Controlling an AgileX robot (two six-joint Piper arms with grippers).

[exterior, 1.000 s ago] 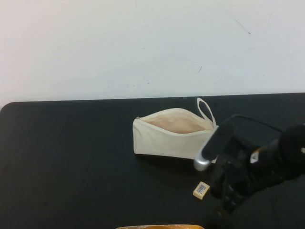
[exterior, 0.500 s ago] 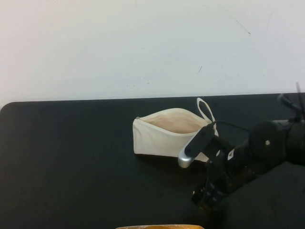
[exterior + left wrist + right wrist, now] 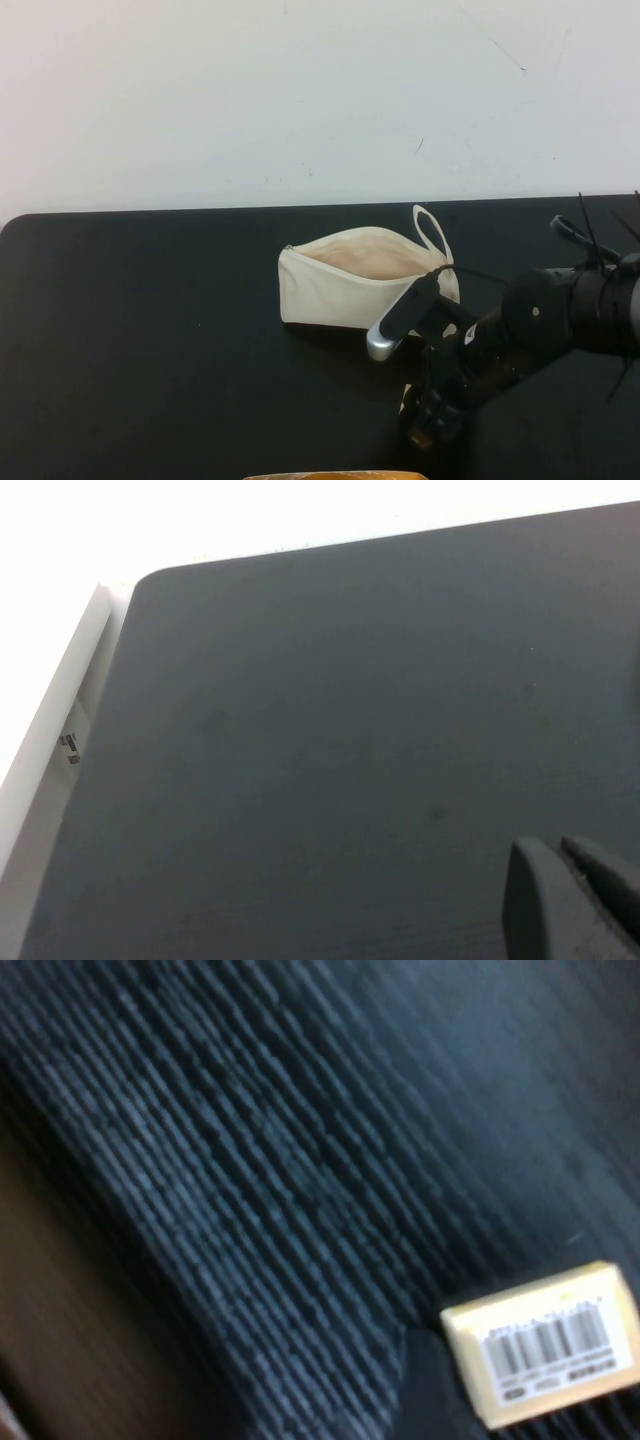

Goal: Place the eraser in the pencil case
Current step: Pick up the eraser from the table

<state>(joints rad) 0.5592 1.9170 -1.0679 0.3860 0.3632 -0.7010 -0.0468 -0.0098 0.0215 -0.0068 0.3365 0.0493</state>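
The pencil case is a cream-white zip pouch. It lies open on the black table with its beige lining showing and its loop strap at the right end. The eraser is a tan-yellow block with a barcode label, lying flat on the mat close under my right wrist camera. In the high view only a pale sliver of the eraser shows beside my right arm. My right gripper hangs low over the eraser, in front of the pouch's right end. My left gripper is shut and empty over bare mat.
The black mat covers the table, with a white wall behind it. A yellow-orange object pokes in at the near edge. The mat's rounded corner and the white table border show in the left wrist view.
My right arm has swung left and down over the eraser, which lay in plain view a second ago and is now almost hidden in the high view. The pouch has not moved.
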